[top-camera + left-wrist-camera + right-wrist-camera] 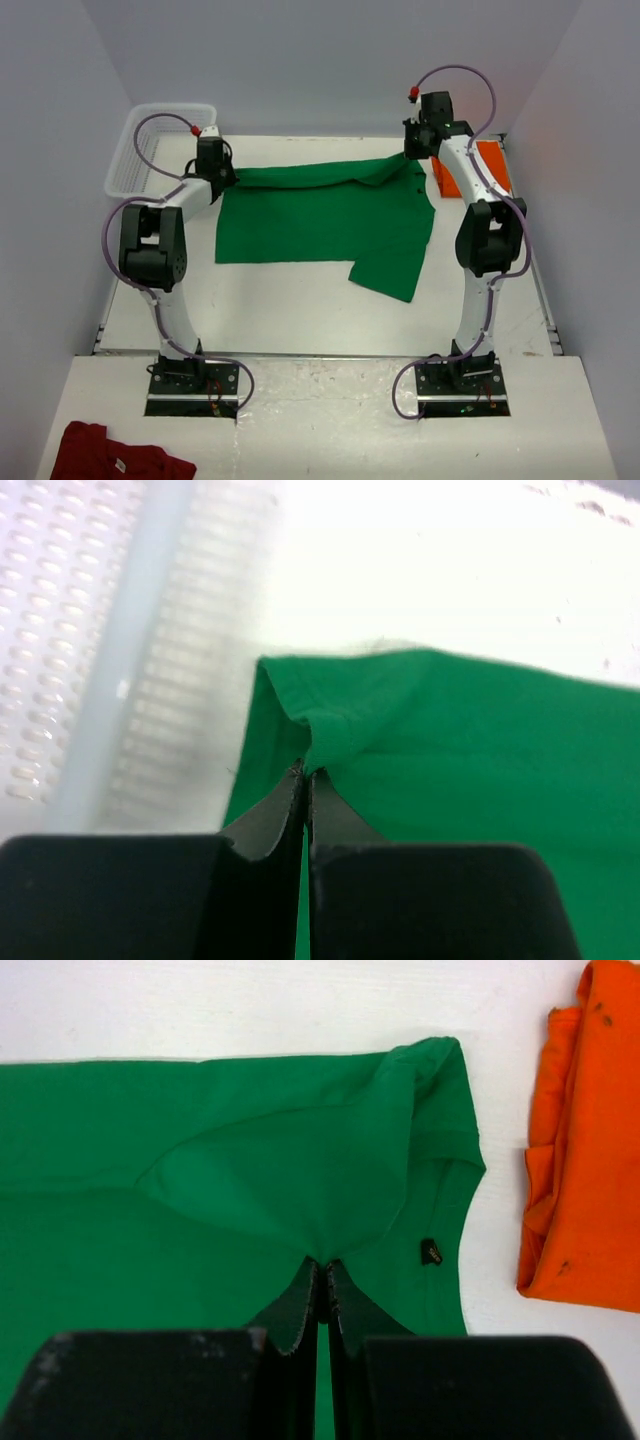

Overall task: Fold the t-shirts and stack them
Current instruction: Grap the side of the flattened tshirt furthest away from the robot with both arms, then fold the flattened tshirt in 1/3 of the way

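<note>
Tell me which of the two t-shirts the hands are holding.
The green t-shirt: left hand and right hand both pinch its far edge. The orange t-shirt lies apart, untouched.

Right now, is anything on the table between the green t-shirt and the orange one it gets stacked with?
Nothing visible. In the right wrist view only a narrow strip of bare table separates the green t-shirt from the orange t-shirt lying to its right.

Green shirt (320, 220) lies spread mid-frame, its top edge puckered at both ends; orange shirt (497, 162) sits folded at upper right.
</note>
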